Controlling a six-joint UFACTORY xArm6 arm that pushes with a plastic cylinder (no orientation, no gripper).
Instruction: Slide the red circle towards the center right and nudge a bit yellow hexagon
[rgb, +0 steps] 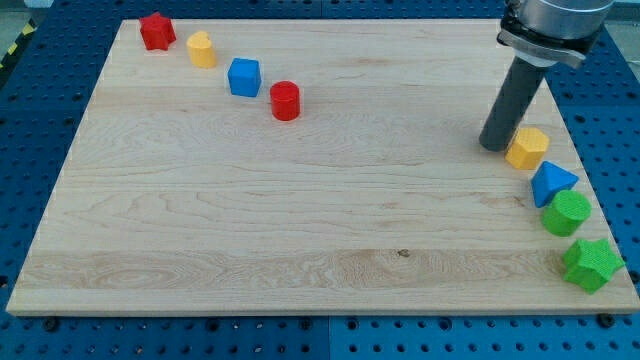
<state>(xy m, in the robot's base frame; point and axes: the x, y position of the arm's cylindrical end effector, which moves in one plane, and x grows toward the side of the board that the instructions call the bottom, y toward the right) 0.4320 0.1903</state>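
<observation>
The wooden board (300, 200) lies flat on a blue perforated table (40, 120) and fills most of the view. My tip (493, 146) stands on the board near the view's right edge, about mid-height, at the lower end of a dark rod that hangs from a grey mount in the view's top right corner. There are no fingers to report on: the arm ends in the plain rod, and it holds nothing. The yellow hexagon (527, 148) sits just to the view's right of my tip, so close that contact cannot be ruled in or out. The red circle (285, 101) stands in the upper part of the board, left of centre, well apart from my tip and from the yellow hexagon. It is the last of a diagonal row running down from the view's top left: a red star (157, 31) at the corner, then a yellow block (202, 48) whose shape is not clear, then a blue cube (244, 77), then the red circle. These four stand apart from one another. Along the right edge, below the yellow hexagon, a second row runs toward the view's bottom: a blue triangle (552, 183), a green circle (566, 213) touching it, and a green star (591, 264) nearest the lower right corner.
</observation>
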